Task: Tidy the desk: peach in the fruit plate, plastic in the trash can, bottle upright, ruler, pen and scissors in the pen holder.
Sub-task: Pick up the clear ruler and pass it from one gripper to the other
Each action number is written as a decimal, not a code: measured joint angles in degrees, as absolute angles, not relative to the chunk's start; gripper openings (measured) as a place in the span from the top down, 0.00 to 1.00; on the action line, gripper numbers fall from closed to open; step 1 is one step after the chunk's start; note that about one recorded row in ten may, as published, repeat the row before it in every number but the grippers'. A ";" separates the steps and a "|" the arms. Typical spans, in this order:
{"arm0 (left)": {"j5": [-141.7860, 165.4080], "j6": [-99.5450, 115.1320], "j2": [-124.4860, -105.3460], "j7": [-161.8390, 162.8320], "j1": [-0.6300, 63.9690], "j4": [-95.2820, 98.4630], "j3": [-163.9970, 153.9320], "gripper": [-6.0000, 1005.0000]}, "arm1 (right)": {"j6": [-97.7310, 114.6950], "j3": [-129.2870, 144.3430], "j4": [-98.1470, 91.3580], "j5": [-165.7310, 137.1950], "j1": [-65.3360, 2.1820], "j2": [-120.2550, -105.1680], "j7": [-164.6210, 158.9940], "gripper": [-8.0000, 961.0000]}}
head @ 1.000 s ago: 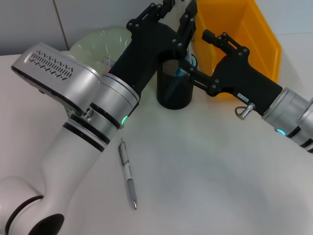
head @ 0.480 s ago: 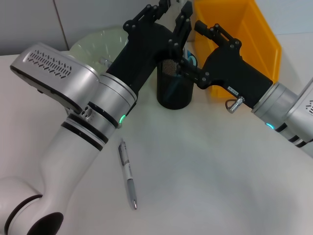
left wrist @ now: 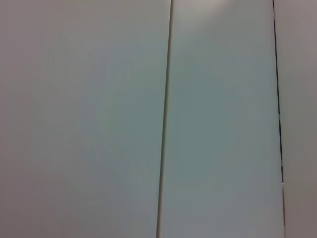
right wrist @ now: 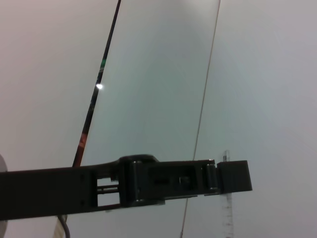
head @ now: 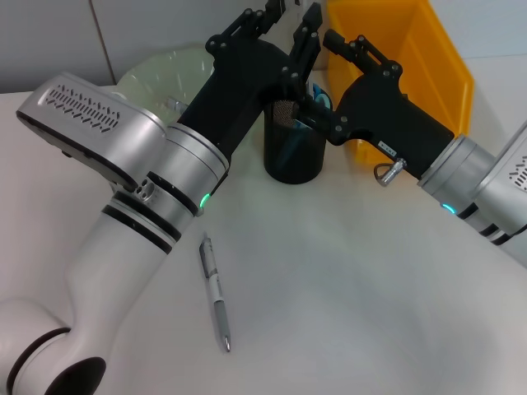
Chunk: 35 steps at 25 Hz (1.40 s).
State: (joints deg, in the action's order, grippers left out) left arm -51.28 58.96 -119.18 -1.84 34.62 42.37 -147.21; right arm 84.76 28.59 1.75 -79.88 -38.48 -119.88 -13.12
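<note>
two black grippers over the black mesh cylindrical pen holder (head: 293, 152): left gripper (head: 290, 20) half open, right gripper (head: 317, 78) finger state unclear. silver-and-white pen (head: 214, 291) flat on white desk (head: 346, 280), well apart from holder.

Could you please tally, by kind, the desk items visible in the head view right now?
Pen: 1
Black mesh pen holder: 1
Orange bin: 1
Pale green fruit plate: 1
Total: 4
Something blue shows at the holder's rim, but I cannot tell what it is, so it is not counted.
</note>
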 joint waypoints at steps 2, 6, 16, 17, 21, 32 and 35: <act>-51.28 58.96 -119.18 -1.84 34.59 42.36 -147.21 0.58 | 84.74 28.67 1.94 -79.89 -38.58 -119.88 -13.11 0.33; -51.27 58.97 -119.18 -1.85 34.56 42.36 -147.30 0.58 | 84.72 28.70 2.27 -80.09 -38.74 -119.88 -13.09 0.34; -51.23 58.97 -119.18 -1.85 34.54 42.13 -147.40 0.58 | 84.63 28.65 2.34 -80.16 -38.97 -119.88 -12.55 0.59; -51.23 58.97 -119.18 -1.85 34.54 42.12 -147.40 0.58 | 84.63 28.65 2.40 -80.16 -39.01 -119.88 -12.34 0.60; -51.29 58.97 -119.18 -1.85 34.54 42.10 -147.60 0.58 | 84.63 28.64 2.53 -80.13 -39.22 -119.87 -12.11 0.63; -51.65 58.97 -119.18 -1.85 34.61 42.24 -148.01 0.58 | 84.31 28.56 2.55 -80.07 -39.43 -119.88 -12.11 0.75; -51.68 58.97 -119.18 -1.85 34.62 42.27 -148.08 0.57 | 84.20 28.56 2.55 -80.04 -39.61 -119.88 -12.11 0.75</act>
State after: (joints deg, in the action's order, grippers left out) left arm -51.68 58.97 -119.18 -1.85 34.62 42.27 -148.08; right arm 84.20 28.56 2.55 -80.04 -39.61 -119.88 -12.11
